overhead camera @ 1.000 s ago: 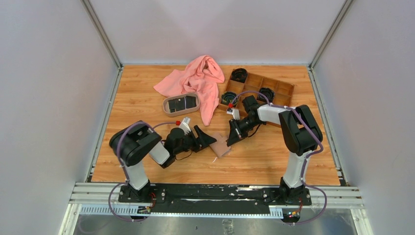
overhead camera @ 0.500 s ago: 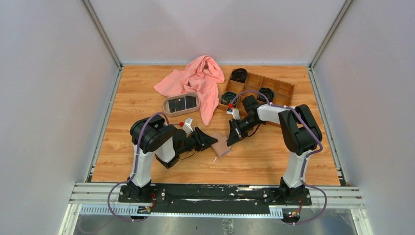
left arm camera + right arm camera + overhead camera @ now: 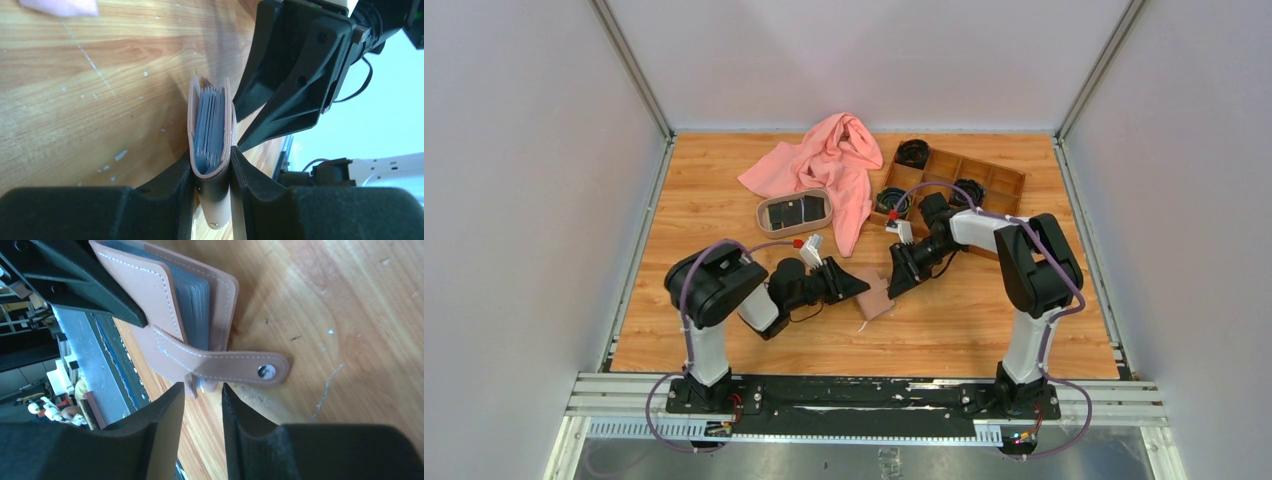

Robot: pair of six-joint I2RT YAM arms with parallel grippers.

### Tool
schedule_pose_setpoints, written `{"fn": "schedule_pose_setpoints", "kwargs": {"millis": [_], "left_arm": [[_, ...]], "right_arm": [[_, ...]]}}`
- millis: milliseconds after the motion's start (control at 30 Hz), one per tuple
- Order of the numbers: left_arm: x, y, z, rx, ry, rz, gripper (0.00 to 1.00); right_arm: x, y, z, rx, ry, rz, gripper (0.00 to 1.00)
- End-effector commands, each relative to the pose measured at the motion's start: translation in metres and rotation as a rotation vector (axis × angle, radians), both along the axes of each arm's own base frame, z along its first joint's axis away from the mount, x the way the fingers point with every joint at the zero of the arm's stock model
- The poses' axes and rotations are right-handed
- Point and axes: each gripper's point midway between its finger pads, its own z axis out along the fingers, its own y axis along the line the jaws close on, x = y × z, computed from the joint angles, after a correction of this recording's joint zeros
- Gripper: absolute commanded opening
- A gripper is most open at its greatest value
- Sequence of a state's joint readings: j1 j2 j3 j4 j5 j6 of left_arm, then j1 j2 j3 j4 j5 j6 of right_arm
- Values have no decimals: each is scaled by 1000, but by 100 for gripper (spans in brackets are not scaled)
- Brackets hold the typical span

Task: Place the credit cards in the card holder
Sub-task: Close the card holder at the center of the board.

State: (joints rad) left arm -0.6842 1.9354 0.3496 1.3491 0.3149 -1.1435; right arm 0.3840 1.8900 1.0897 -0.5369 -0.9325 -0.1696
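The tan-pink card holder point(image 3: 879, 298) stands on edge on the wooden table between both arms. My left gripper point(image 3: 211, 167) is shut on its folded spine, and its grey-blue pockets point(image 3: 210, 122) face that camera. My right gripper point(image 3: 202, 390) is open, its tips on either side of the holder's lower corner without pinching it. The snap strap point(image 3: 240, 365) hangs loose across the holder point(image 3: 150, 295). Dark credit cards point(image 3: 792, 211) lie in the oval tray, far from both grippers.
The beige-rimmed oval tray point(image 3: 761, 214) sits behind the left arm. A pink cloth point(image 3: 824, 160) lies beside it. The brown compartment box point(image 3: 999, 185) with black round parts stands at the back right, close behind the right arm. Grey walls enclose the table.
My left gripper has closed onto the card holder and its arm has shifted. My right gripper, shut before, has opened and let go of the holder's edge.
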Motion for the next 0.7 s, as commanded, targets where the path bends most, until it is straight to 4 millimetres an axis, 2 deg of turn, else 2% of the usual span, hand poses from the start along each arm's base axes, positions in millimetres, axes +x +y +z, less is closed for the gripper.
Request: {"fn": "schedule_pose_setpoints", "kwargs": {"millis": [0, 67, 167, 200, 233, 400, 533, 667], "left_arm": [[-13, 14, -15, 209, -102, -74, 1], [-12, 15, -4, 268, -178, -100, 0], [-12, 17, 20, 326, -285, -127, 0], [-12, 18, 27, 350, -324, -139, 0], [-10, 16, 44, 359, -380, -143, 0], [-12, 18, 85, 529, -600, -193, 0], [-16, 16, 107, 710, -782, -242, 0], [-15, 15, 122, 961, -1010, -231, 0]], "right_arm": [[5, -6, 32, 65, -120, 70, 41], [5, -10, 47, 108, -175, 109, 45], [5, -21, 70, 151, -241, 156, 45], [7, -25, 78, 166, -266, 155, 45], [9, -31, 86, 178, -293, 152, 45], [18, -59, 125, 213, -447, 77, 46], [27, -79, 140, 214, -505, 0, 46], [35, -93, 144, 243, -495, -76, 46]]}}
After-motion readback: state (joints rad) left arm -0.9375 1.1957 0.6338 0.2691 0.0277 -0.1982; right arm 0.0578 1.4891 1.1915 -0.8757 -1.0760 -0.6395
